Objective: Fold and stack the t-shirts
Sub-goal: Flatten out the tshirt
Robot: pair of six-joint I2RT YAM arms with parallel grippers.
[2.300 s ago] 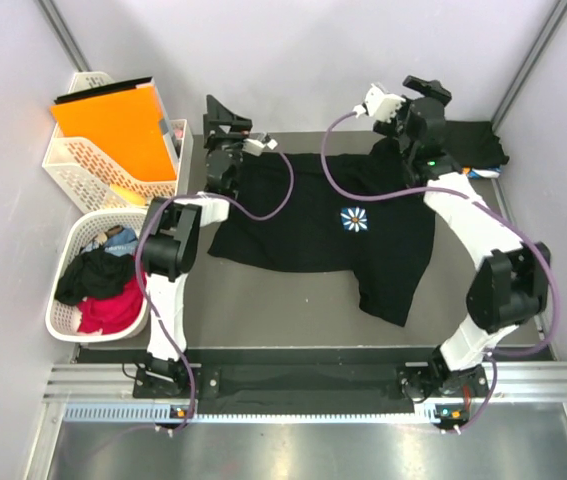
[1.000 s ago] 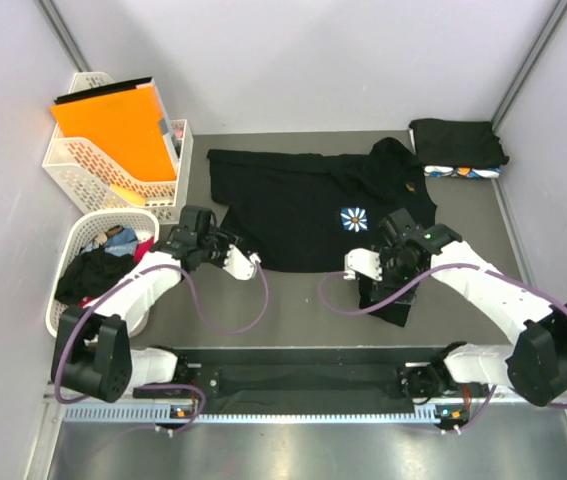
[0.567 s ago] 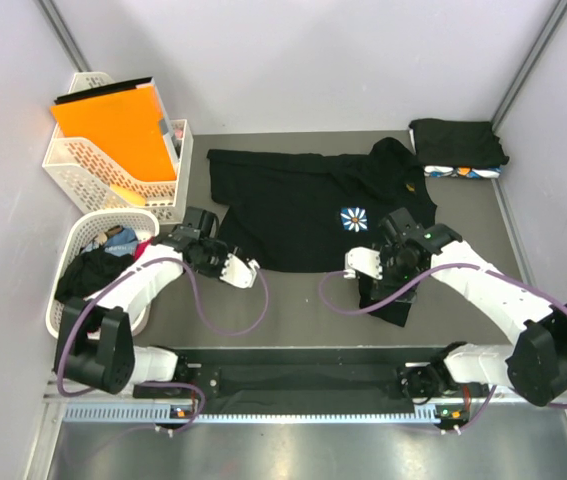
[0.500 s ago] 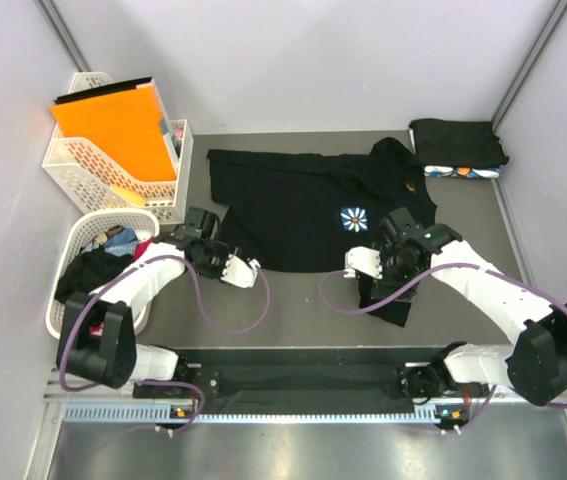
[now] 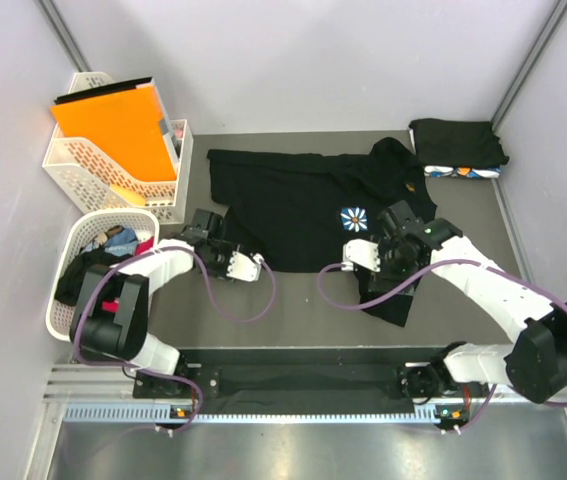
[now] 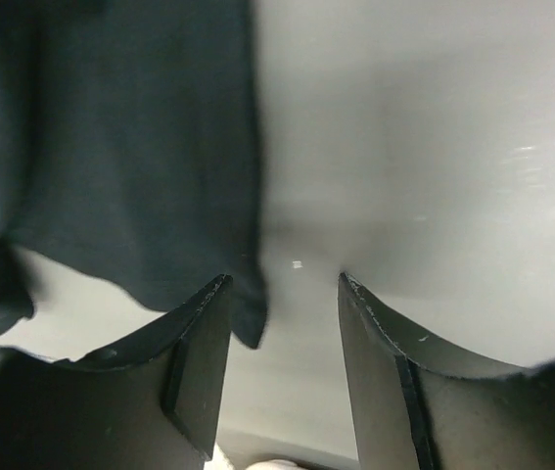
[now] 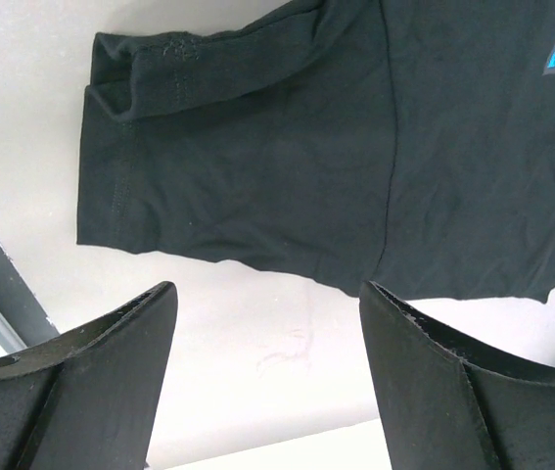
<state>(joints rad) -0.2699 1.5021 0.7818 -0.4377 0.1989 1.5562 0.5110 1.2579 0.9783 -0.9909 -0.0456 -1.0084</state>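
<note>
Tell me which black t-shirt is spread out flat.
The flower-print t-shirt mid-table, lying open, sleeves out. The folded black t-shirt sits at the far right corner; a crumpled black t-shirt lies in the round basket.

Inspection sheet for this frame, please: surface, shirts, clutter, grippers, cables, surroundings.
Surface: grey table, flat.
Job's things: black t-shirt spread flat, flower print up; folded stack in far right corner; loose shirts in round basket.
Clutter: orange folder standing in lattice basket, far left.
Grippers: left gripper open at the shirt's hem corner; right gripper open above a sleeve.
Cables: purple cables loop over the table.
Surroundings: plain pale walls.
</note>
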